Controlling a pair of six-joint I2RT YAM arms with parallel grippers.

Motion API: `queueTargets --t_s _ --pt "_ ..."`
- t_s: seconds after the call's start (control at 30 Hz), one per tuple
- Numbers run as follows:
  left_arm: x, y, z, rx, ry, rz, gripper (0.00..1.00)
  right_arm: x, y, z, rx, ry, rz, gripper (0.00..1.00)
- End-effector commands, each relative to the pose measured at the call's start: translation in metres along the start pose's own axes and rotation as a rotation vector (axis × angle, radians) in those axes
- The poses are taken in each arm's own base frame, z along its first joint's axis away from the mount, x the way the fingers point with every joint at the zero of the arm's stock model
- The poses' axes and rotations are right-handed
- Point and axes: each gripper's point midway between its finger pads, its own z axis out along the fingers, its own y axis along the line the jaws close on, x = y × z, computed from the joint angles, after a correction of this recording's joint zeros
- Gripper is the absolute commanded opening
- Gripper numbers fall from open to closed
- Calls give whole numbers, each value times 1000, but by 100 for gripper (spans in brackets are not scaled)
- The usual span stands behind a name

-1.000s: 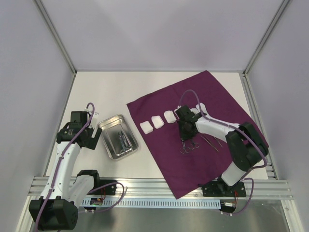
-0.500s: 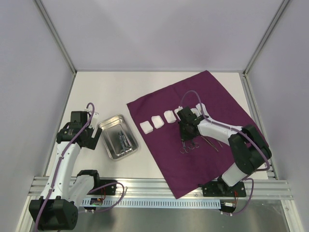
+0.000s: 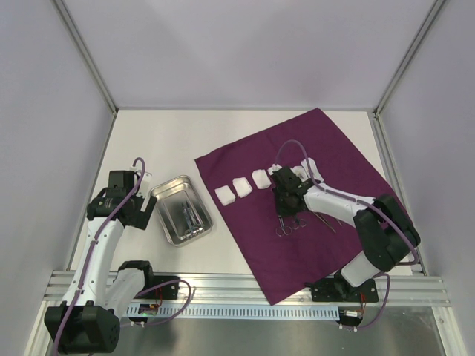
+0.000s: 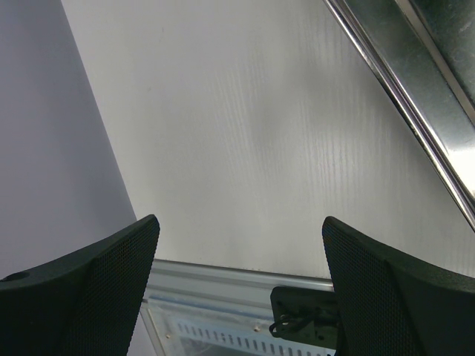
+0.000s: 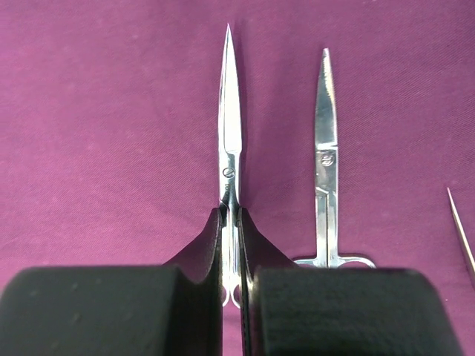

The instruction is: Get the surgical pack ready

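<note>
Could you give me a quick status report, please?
Right gripper shut on scissors on purple cloth. Left gripper open beside tray. Nothing blocking.

You are looking at a large dark purple square cloth (image 3: 319, 148) carrying small white square gauze pads (image 3: 243, 185). The shiny rectangular steel tray (image 3: 158, 194) is gleaming silver on the white table (image 3: 148, 141). Slim silver steel scissors (image 5: 229, 141) are shining against the purple, and the left gripper (image 4: 239, 222) is showing black fingers (image 4: 89, 274) with a fine mesh pattern.
</note>
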Motion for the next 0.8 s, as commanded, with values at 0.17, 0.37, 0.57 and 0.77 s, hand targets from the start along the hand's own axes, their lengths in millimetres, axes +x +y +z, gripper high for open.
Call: queueTargets --t_s 0.17,0.37,0.57,0.77 --pt "-1 1 1 -5 -10 -14 100 -6 5 -11 -10 -47 -1 1" --pt "-1 1 1 -6 -10 -17 100 -9 15 -15 -23 -62 -5 1" --pt "-2 2 1 -7 -14 -17 100 -17 15 -22 1 -79 -17 1" --pt "-1 1 1 -3 -9 -16 100 -8 8 -28 30 -50 -5 1"
